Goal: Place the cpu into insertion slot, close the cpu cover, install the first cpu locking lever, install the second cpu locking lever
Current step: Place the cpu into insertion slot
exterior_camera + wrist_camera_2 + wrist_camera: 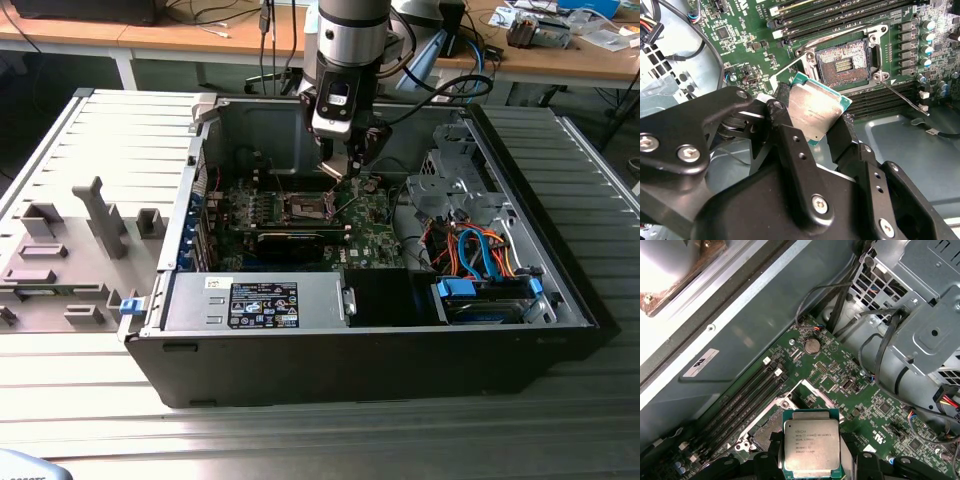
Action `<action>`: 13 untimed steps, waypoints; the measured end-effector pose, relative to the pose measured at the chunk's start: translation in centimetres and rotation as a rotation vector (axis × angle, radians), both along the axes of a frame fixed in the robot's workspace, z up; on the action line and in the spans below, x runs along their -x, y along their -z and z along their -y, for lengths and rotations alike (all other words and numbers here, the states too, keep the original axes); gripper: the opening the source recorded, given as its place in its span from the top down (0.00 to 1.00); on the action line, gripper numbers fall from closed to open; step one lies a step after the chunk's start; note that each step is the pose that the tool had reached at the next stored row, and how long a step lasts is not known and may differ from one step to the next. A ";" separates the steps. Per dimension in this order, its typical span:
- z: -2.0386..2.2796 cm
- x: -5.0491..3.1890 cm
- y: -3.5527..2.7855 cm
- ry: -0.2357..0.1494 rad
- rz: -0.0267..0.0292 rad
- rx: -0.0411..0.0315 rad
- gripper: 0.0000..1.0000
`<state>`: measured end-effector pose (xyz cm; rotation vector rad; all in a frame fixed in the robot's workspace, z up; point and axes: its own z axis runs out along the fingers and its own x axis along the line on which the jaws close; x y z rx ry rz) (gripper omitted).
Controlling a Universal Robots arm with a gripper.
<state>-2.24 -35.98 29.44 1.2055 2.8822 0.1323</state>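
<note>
cpu [815, 112] is clamped by opposite edges in the gripper [812, 122] and held over the green board [755, 45], near the insertion slot [845, 62] but not touching it. Chip is square, so no long axis. Metallic face is turned toward the wrist cameras, tilted, with one corner aimed at the slot. The slot's dark centre is left exposed.

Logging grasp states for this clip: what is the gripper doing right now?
The gripper: closed, holding the cpu, which is not yet in the slot.
</note>
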 end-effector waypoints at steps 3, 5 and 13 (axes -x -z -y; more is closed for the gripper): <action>0.00 0.00 0.00 0.002 0.0000 -0.0001 0.46; 0.00 0.00 0.00 0.004 0.0000 -0.0001 0.46; 0.00 0.00 0.00 0.012 0.0000 0.0000 0.46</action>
